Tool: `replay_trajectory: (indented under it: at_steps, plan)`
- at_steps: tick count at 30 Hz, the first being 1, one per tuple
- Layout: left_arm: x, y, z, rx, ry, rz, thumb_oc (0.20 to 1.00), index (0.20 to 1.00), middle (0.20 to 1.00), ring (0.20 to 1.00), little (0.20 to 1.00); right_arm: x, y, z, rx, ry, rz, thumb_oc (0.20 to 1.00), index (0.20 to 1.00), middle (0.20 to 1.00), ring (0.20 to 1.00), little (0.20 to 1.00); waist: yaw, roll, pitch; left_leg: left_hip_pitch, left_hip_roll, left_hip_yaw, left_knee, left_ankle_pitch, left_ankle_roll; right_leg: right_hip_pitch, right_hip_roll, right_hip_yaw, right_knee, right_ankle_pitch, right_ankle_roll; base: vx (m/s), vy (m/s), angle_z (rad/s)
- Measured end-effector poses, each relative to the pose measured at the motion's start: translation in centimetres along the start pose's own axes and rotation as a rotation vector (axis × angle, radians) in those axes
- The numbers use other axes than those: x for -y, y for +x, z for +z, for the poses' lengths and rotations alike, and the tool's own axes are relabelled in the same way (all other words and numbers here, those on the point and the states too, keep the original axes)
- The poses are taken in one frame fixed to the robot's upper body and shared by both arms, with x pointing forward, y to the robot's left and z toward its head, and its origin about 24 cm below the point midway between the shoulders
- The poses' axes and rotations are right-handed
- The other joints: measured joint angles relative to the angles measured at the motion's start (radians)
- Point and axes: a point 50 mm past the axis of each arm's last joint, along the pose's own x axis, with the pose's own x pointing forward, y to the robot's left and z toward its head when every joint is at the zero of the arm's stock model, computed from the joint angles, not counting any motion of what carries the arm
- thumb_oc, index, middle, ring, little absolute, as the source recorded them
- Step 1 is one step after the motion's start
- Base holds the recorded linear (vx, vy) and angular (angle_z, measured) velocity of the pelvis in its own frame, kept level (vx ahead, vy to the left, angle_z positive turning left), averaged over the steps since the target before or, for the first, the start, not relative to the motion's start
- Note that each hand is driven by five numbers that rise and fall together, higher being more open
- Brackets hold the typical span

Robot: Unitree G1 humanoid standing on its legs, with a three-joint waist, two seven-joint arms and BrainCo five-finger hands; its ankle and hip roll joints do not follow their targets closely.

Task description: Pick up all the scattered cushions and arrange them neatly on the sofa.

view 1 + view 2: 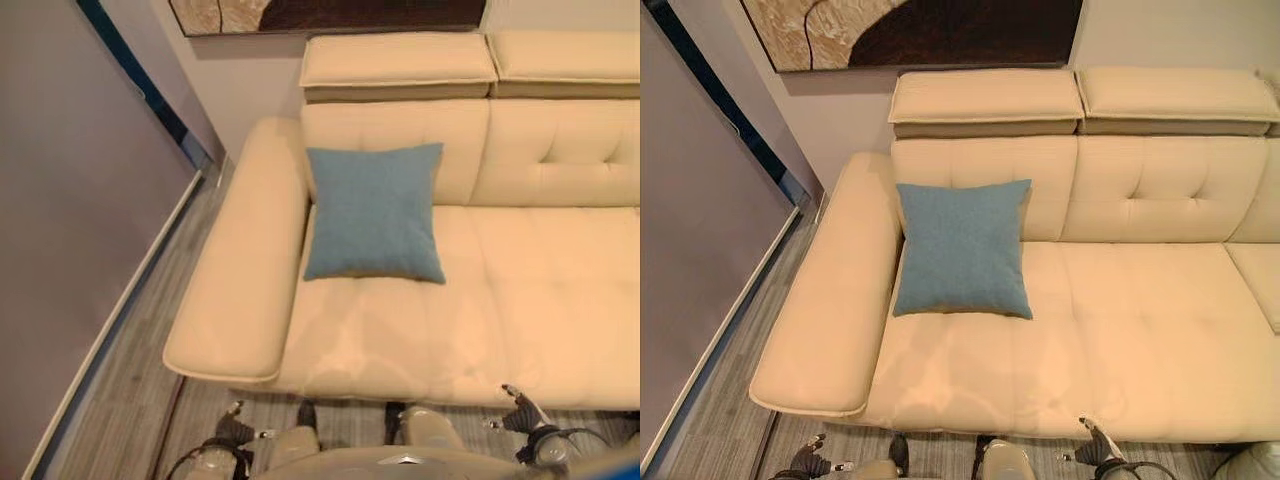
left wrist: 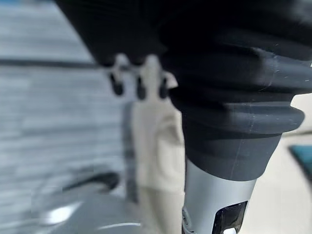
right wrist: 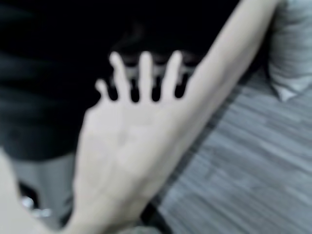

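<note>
A blue square cushion leans upright against the backrest of the cream sofa, at the seat's left end beside the armrest. Both hands hang low in front of the sofa's front edge, well apart from the cushion. My left hand is at the lower left, and its fingers are relaxed and hold nothing. At the lower right is my right hand, with its fingers straight and spread, also holding nothing. A pale grey padded thing, maybe a cushion, lies on the floor past the right hand.
Grey plank floor runs along the sofa's left side, bounded by a grey wall with a white skirting. A dark picture hangs above the two headrests. The seat to the right of the blue cushion is bare.
</note>
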Motion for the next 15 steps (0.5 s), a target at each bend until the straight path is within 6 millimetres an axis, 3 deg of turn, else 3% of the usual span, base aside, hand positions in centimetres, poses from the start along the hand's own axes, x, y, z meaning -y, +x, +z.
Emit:
replay_trajectory:
  at_steps: [3, 5, 9, 10, 11, 12, 13, 15]
  plan:
    - [0.3, 0.1, 0.3, 0.006, 0.003, -0.009, 1.000, 1.000, 1.000, 1.000, 1.000, 0.0, 0.0, -0.3, -0.020, 0.007, 0.011, 1.000, 1.000, 1.000, 1.000, 1.000, -0.010, 0.032, -0.013, 0.055, 0.011, -0.030, -0.111, -0.029, 0.027, 0.011, 0.032, 0.013, -0.048, 0.057, 0.013, -0.15, 0.157, -0.30]
    - [0.3, 0.3, 1.1, 0.027, 0.021, -0.015, 1.000, 1.000, 1.000, 1.000, 1.000, -0.7, 0.1, -0.4, -0.050, 0.013, 0.031, 1.000, 1.000, 1.000, 1.000, 1.000, -0.015, 0.020, -0.011, 0.078, -0.006, -0.014, -0.164, -0.012, 0.072, -0.008, 0.027, 0.041, -0.046, 0.074, 0.035, -0.16, 0.152, -0.29]
    - [0.3, 0.4, 1.6, 0.039, 0.028, -0.026, 1.000, 1.000, 1.000, 1.000, 1.000, -1.1, 0.3, 0.5, -0.042, 0.023, 0.039, 1.000, 1.000, 1.000, 1.000, 1.000, -0.025, -0.022, 0.007, 0.077, -0.055, 0.044, -0.179, 0.010, 0.104, -0.034, -0.002, 0.097, -0.093, 0.141, 0.092, -0.19, 0.142, -0.44]
    - [0.2, 0.5, 1.7, 0.040, 0.029, -0.025, 1.000, 1.000, 1.000, 1.000, 1.000, -1.1, 0.4, 0.8, -0.037, 0.028, 0.039, 1.000, 1.000, 1.000, 1.000, 1.000, -0.024, -0.029, 0.013, 0.075, -0.062, 0.066, -0.184, 0.015, 0.111, -0.037, -0.006, 0.117, -0.115, 0.163, 0.115, -0.23, 0.090, -0.64]
    - [0.0, 0.5, 1.7, 0.038, 0.031, -0.019, 1.000, 1.000, 1.000, 1.000, 1.000, -1.4, 0.6, 1.7, -0.018, 0.039, 0.045, 1.000, 1.000, 1.000, 1.000, 1.000, -0.025, -0.036, 0.025, 0.068, -0.071, 0.092, -0.193, 0.023, 0.122, -0.037, -0.017, 0.138, -0.152, 0.183, 0.158, -0.37, 0.139, -0.69]
    - [-0.7, 0.7, 2.1, 0.044, 0.042, -0.004, 1.000, 1.000, 1.000, 1.000, 1.000, -2.4, 0.5, 1.9, -0.022, 0.050, 0.071, 1.000, 1.000, 1.000, 1.000, 1.000, -0.026, -0.050, 0.039, 0.056, -0.075, 0.130, -0.193, 0.046, 0.154, -0.043, -0.035, 0.113, -0.165, 0.162, 0.206, -0.45, 0.176, -0.62]
    - [-1.0, 0.7, 2.2, 0.044, 0.045, 0.002, 1.000, 1.000, 1.000, 1.000, 1.000, -2.7, 0.5, 2.1, -0.025, 0.053, 0.079, 1.000, 1.000, 1.000, 1.000, 1.000, -0.022, -0.038, 0.052, 0.052, -0.067, 0.146, -0.199, 0.054, 0.165, -0.061, -0.034, 0.097, -0.130, 0.140, 0.217, -0.28, 0.127, -0.47]
    - [-1.2, 0.8, 2.3, 0.043, 0.048, 0.007, 1.000, 1.000, 1.000, 1.000, 1.000, -2.8, 0.7, 2.4, -0.029, 0.052, 0.086, 1.000, 1.000, 1.000, 1.000, 1.000, -0.015, -0.029, 0.066, 0.047, -0.039, 0.176, -0.205, 0.067, 0.179, -0.110, -0.027, 0.064, 0.060, 0.100, 0.191, -0.12, 0.036, -0.45]
